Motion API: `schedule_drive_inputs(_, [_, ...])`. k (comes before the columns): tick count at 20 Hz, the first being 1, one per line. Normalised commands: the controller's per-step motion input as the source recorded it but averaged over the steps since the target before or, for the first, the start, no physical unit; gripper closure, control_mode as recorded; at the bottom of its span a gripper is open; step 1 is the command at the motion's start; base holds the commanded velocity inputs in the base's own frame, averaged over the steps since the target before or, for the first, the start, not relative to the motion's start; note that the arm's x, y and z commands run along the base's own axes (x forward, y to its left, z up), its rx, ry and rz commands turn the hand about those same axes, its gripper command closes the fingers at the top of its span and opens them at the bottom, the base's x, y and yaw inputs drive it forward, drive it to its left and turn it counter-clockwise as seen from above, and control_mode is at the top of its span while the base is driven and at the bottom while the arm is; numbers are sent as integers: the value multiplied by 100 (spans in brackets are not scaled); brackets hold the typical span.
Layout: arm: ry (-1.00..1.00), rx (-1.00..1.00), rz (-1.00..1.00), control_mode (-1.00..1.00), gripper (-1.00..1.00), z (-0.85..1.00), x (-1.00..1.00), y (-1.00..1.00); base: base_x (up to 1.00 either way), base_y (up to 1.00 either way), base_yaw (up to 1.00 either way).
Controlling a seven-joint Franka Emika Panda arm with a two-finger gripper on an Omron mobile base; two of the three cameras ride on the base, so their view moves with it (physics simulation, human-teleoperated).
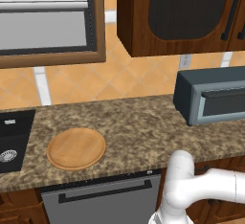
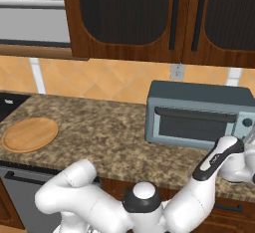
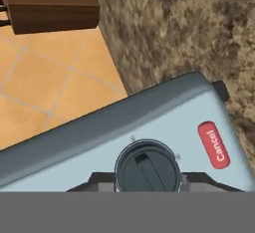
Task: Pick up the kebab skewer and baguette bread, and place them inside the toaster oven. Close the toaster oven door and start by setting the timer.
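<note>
The toaster oven (image 2: 199, 110) stands on the counter at the right, dark blue-grey, and its door (image 2: 191, 125) is closed with the bar handle along the top. It also appears at the right edge of the left base view as the toaster oven (image 1: 210, 96). In the hand view my gripper (image 3: 147, 182) sits right at the oven's round dark timer knob (image 3: 147, 166), with a dark fingertip (image 3: 99, 179) close on each side of it. A red Cancel button (image 3: 215, 145) lies beside the knob. The kebab skewer and the baguette bread are hidden.
A round wooden board (image 1: 76, 148) lies on the speckled counter (image 1: 134, 122) left of the oven. A black sink (image 1: 14, 139) is at the far left, a dishwasher (image 1: 103, 199) below the counter edge, and dark wooden wall cabinets (image 2: 149, 13) hang above.
</note>
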Motion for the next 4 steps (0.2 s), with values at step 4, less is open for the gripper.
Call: schedule_drive_inputs(4, [0, 26, -2, -100, 100, 0, 48, 0, 0, 0, 0])
